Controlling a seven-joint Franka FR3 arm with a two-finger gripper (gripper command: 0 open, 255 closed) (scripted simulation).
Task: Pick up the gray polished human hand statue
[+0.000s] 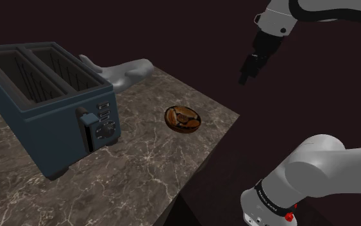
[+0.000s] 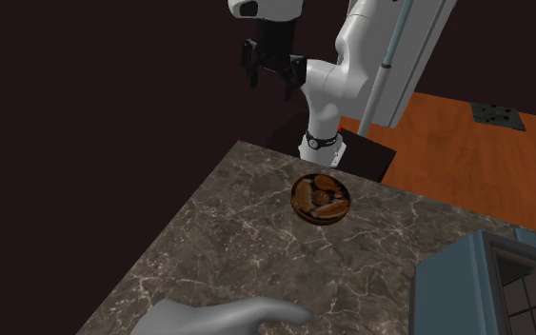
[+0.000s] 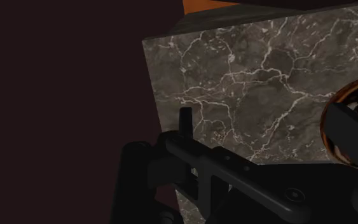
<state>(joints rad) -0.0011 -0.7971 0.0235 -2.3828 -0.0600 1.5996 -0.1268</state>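
Note:
The grey hand statue (image 1: 125, 72) lies flat at the far edge of the marble table (image 1: 140, 160), just behind the toaster, its fingers pointing to the shoulder view's left. It also lies at the near edge in the second exterior view (image 2: 229, 317). My gripper (image 1: 245, 76) hangs high in the air past the table's edge on the robot side, well away from the statue. Its fingers (image 2: 253, 76) stand apart with nothing between them. In the wrist view the open gripper (image 3: 266, 130) looks down on the table's corner.
A blue two-slot toaster (image 1: 50, 103) stands on the table at the shoulder view's left. A brown bowl (image 1: 183, 119) with brown pieces in it sits between statue and gripper, near the edge. An orange-brown floor (image 2: 485, 162) lies beside the stand.

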